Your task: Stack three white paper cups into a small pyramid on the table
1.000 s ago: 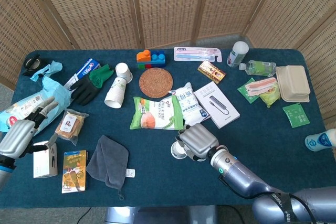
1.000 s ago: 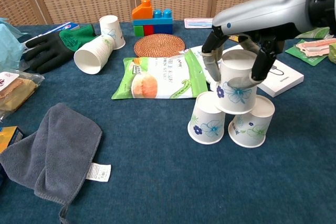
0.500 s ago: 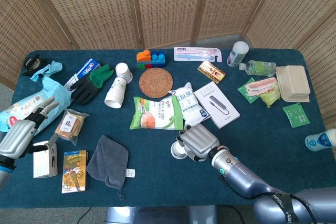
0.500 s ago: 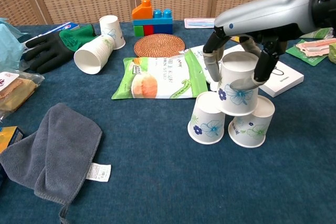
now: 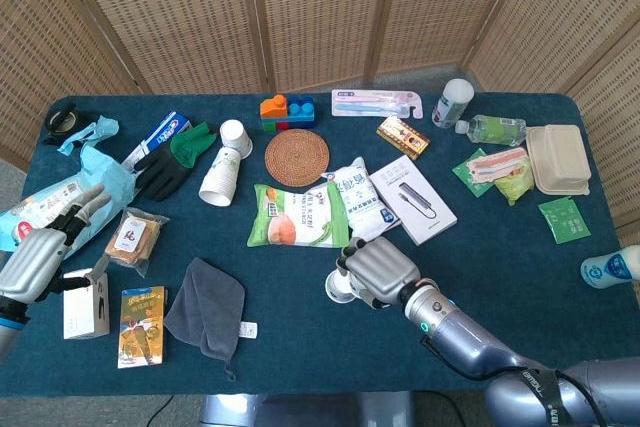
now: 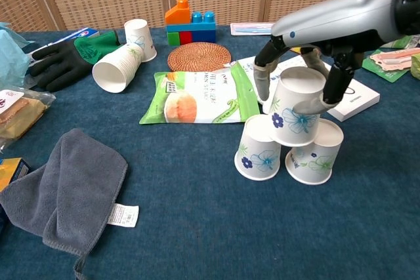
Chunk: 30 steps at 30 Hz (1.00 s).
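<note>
Two white paper cups with blue flowers stand upside down side by side, one on the left (image 6: 258, 149) and one on the right (image 6: 316, 152). A third cup (image 6: 295, 113) sits upside down on top of both, tilted slightly. My right hand (image 6: 308, 63) hovers over the top cup with its fingers spread. Its left finger stands clear of the cup wall, while one finger (image 6: 319, 101) still touches the cup's right side. In the head view my right hand (image 5: 380, 269) covers most of the stack. My left hand (image 5: 35, 257) hovers over the table's left edge, fingers apart and holding nothing.
A green snack bag (image 6: 193, 100) lies just behind the stack, with a white booklet (image 6: 354, 100) to the right. A lying stack of spare cups (image 6: 118, 67) and one upright cup (image 6: 140, 39) sit far left by a black glove (image 6: 62, 63). A grey cloth (image 6: 65, 188) lies front left.
My right hand's fingers have spread away from the top cup. The top cup now leans slightly on the two lower cups. My left hand has not moved.
</note>
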Tool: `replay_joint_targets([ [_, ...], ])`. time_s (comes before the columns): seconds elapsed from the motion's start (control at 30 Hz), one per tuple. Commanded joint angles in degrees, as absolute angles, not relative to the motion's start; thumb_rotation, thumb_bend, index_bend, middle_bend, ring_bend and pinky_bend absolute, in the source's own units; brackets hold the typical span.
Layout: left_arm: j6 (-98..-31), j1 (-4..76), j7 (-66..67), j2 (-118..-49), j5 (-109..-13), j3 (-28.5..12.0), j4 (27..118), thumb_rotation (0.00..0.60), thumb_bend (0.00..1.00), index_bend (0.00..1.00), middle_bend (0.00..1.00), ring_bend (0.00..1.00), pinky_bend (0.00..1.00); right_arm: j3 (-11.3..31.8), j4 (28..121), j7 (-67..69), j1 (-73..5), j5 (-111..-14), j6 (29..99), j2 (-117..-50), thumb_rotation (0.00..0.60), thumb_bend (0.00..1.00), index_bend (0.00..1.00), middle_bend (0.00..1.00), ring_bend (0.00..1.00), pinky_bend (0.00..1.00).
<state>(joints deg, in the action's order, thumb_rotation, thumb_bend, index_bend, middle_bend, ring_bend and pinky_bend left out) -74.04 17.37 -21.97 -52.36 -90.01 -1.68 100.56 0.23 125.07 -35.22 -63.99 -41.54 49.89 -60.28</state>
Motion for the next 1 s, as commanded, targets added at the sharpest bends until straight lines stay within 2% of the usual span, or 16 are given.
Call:
replay_joint_targets([
  [0.03, -74.07, 17.39, -21.93, -52.33, -90.09, -1.67, 100.62, 0.600, 0.47, 0.02, 0.00, 0.00, 0.29, 0.05, 125.10, -35.13, -64.11, -41.46, 49.64, -60.06, 0.600, 0.41, 0.33, 0.28, 0.16, 0.55],
  [0.3, -74.01, 17.44, -21.88, -52.22, -90.18, -1.62, 100.79, 0.600, 0.47, 0.02, 0.00, 0.00, 0.28, -0.18, 125.05, -34.46, -64.24, -42.01, 49.25, -59.55, 0.600, 0.41, 0.29, 0.25, 0.14, 0.52],
  [1.0, -74.04, 17.59, -22.17, -51.91, -90.38, -1.63, 101.13, 0.600, 0.47, 0.02, 0.00, 0.00, 0.24, -0.88, 125.21, -33.92, -64.77, -41.99, 48.62, -58.41, 0.600, 0.39, 0.15, 0.21, 0.06, 0.30],
])
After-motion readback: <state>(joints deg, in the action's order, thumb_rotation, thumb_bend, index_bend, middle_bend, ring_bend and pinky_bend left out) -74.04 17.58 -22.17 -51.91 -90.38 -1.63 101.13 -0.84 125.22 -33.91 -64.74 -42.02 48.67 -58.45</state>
